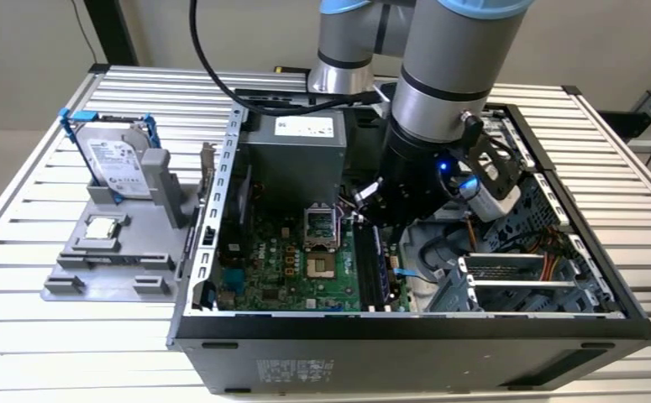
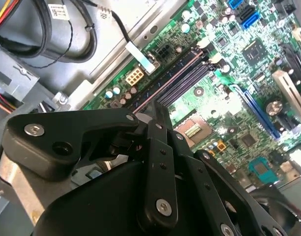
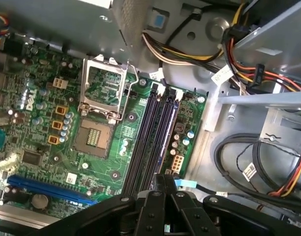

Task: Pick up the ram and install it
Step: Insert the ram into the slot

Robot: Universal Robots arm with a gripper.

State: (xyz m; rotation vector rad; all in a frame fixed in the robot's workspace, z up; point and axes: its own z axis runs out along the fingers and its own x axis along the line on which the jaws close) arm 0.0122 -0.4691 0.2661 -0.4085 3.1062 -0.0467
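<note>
gripper [image 3: 160, 189] down inside the open pc case [image 1: 415, 323] over the motherboard's memory slots [image 3: 153, 137], jaws clenched with nothing visible between them; ram [image 1: 371, 267] apparently already seated in a slot, so install looks near complete, latching unconfirmed.

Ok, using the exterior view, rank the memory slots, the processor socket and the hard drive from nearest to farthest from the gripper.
From the gripper:
1. Memory slots, on the motherboard right below it.
2. Processor socket, on the motherboard toward the exterior view's left.
3. Hard drive, outside the case on the grey stand, far toward the exterior view's left.
</note>
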